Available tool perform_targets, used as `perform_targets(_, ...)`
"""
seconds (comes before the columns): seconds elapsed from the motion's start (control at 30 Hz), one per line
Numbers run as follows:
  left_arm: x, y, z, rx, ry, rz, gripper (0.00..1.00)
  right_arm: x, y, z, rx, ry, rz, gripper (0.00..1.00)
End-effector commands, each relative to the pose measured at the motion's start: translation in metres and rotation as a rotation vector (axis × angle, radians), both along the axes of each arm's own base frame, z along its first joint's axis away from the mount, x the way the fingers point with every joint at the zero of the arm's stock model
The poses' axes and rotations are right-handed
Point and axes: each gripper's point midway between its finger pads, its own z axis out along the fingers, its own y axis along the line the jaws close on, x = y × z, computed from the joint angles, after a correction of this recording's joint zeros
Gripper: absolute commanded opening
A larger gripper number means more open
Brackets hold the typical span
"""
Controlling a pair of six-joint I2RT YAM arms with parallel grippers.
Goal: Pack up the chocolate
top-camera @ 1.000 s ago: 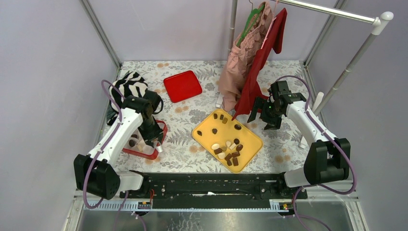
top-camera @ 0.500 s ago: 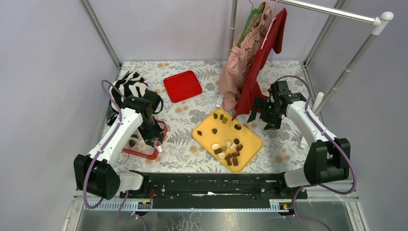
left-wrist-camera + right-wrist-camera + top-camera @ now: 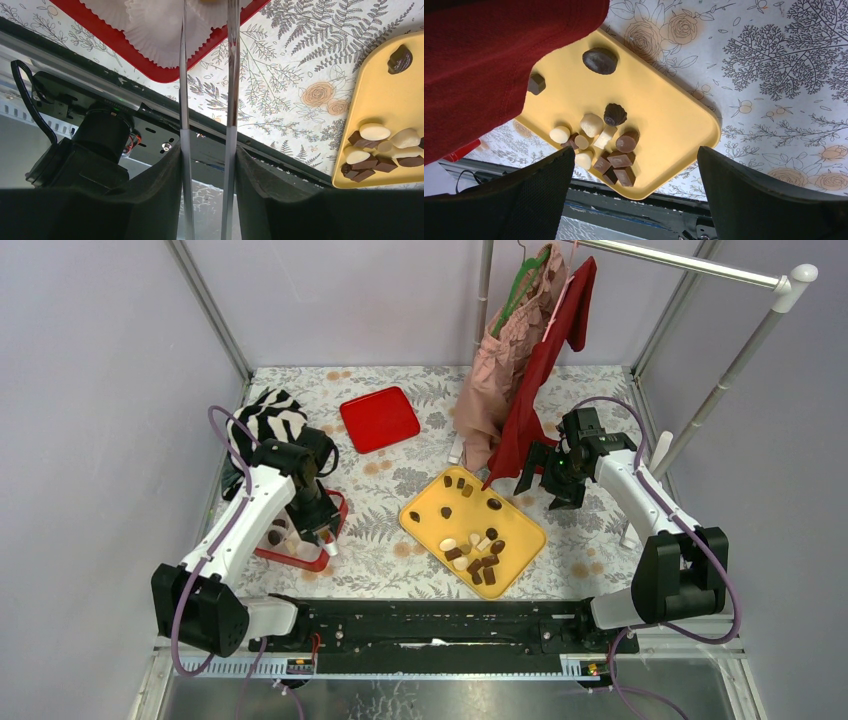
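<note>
Chocolate pieces [image 3: 478,555], dark, tan and cream, mostly clustered at near corner of yellow plastic tray [image 3: 664,115], few scattered toward far corner. Left gripper [image 3: 326,543] well left of tray, over red square box [image 3: 150,70] holding white fluted paper cups [image 3: 155,30]. Jaws part-spread, tan bit at tips, gripped or let go: cannot tell. Right gripper [image 3: 540,490] spread wide, empty, just right of tray's far corner.

Risks:
- piece lands off cup
- right arm snags hanging red garment [image 3: 484,60] over tray's far corner
- clustered pieces shoved together on pick
</note>
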Motion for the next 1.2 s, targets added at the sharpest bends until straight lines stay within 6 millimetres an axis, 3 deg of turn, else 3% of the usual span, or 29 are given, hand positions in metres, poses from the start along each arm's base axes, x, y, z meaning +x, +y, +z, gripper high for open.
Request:
perform_targets(0.0, 0.005, 0.003, 0.009, 0.006, -0.044, 0.019, 0.46, 0.005, 0.006, 0.009, 0.040, -0.036, 0.018, 1.00)
perform_targets(0.17, 0.008, 0.005, 0.013, 0.015, -0.065, 0.018, 0.43, 0.005, 0.007, 0.011, 0.045, -0.040, 0.019, 1.00)
perform_targets(0.27, 0.027, 0.005, 0.040, 0.021, -0.172, -0.006, 0.41, 0.004, 0.006, 0.011, 0.043, -0.041, 0.019, 1.00)
perform_targets(0.37, 0.050, -0.010, 0.075, 0.005, -0.311, -0.087, 0.40, 0.004, 0.007, 0.011, 0.046, -0.040, 0.018, 1.00)
perform_targets(0.47, 0.059, -0.051, 0.091, 0.020, -0.348, -0.225, 0.40, 0.006, 0.008, 0.012, 0.052, -0.042, 0.018, 1.00)
perform_targets(0.57, 0.059, -0.118, 0.092, -0.038, -0.382, -0.414, 0.40, 0.006, 0.009, 0.012, 0.058, -0.042, 0.020, 1.00)
perform_targets(0.67, 0.052, -0.184, 0.082, -0.172, -0.421, -0.606, 0.40, 0.006, 0.008, 0.013, 0.052, -0.042, 0.022, 1.00)
perform_targets(0.77, 0.038, -0.226, 0.066, -0.261, -0.411, -0.750, 0.40, 0.004, 0.007, 0.014, 0.047, -0.041, 0.024, 1.00)
perform_targets(0.87, 0.023, -0.252, 0.051, -0.291, -0.370, -0.872, 0.41, -0.001, 0.007, 0.013, 0.047, -0.043, 0.023, 1.00)
perform_targets(1.17, -0.014, -0.301, 0.018, -0.363, -0.247, -1.073, 0.42, -0.010, 0.003, 0.023, 0.043, -0.091, 0.009, 1.00)
